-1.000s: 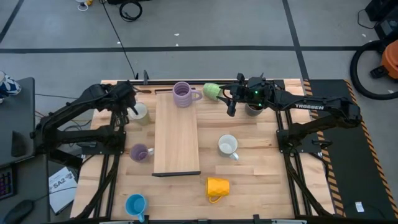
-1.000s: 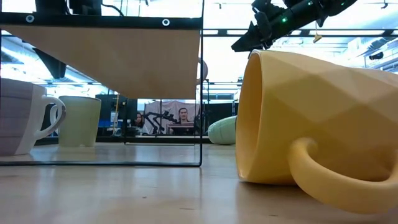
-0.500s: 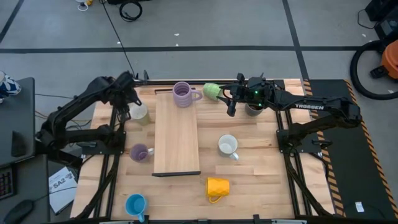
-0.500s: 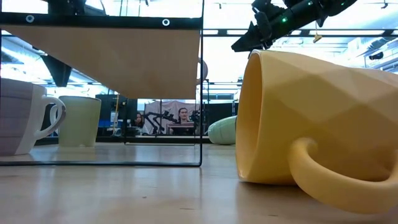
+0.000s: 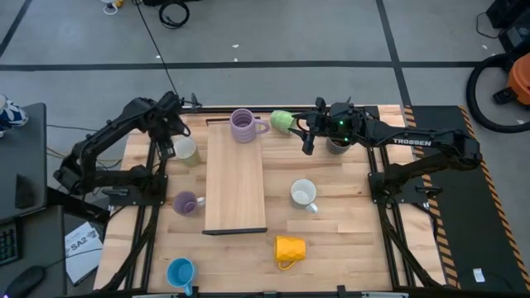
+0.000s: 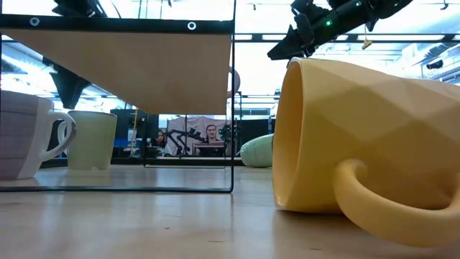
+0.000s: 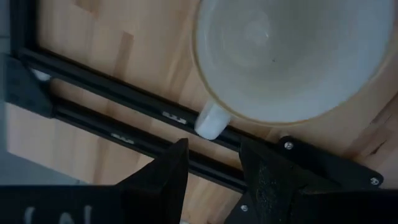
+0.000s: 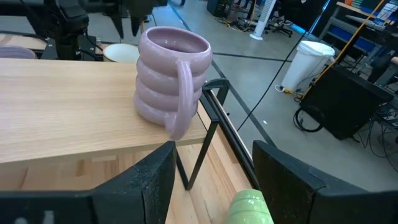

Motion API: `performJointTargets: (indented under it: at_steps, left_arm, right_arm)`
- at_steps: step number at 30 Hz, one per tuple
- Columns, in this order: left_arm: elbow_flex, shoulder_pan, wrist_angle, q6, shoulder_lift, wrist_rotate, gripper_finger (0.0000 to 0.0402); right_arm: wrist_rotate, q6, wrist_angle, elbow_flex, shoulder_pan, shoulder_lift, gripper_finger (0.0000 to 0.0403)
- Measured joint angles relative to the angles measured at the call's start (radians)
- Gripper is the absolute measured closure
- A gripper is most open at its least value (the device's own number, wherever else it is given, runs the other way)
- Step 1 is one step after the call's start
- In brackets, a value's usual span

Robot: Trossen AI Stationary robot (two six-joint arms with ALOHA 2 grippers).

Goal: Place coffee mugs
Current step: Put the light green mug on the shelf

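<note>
A cream mug (image 5: pixel 184 149) stands upright at the table's far left; its handle (image 7: pixel 211 121) points toward the left frame rail. My left gripper (image 5: pixel 170 136) hangs above it, pointing down, open, its fingertips (image 7: pixel 214 180) just short of the handle and empty. A ribbed lavender mug (image 5: pixel 243 125) stands on the far end of the raised wooden board (image 5: pixel 235 186). A light green mug (image 5: pixel 283 121) lies on its side beside it. My right gripper (image 5: pixel 306 139) hovers open near the green mug (image 8: pixel 249 208), nothing between its fingers.
A white mug (image 5: pixel 304 194) stands right of the board and a small lavender mug (image 5: pixel 186 203) left of it. A yellow mug (image 5: pixel 290 248) lies on its side near the front, a blue mug (image 5: pixel 180 271) sits front left, and a dark mug (image 5: pixel 337 146) is under the right arm.
My left gripper has swung toward the table's far left corner and come down over the cream mug, turning a little, its fingers staying open. My right arm has kept still, and no mug has moved.
</note>
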Motion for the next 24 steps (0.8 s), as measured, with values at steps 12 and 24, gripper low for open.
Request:
performJointTargets:
  at_steps: [12,24]
  left_arm:
    - [-0.135,0.0,0.14,0.038,-0.001,-0.03,0.0259]
    - [-0.135,0.0,0.112,0.043,-0.001,-0.109,0.026]
  right_arm:
    - [0.0,-0.007,0.0,0.0,0.0,0.0,0.0185]
    - [0.0,-0.007,0.001,0.0,0.0,0.0,0.0185]
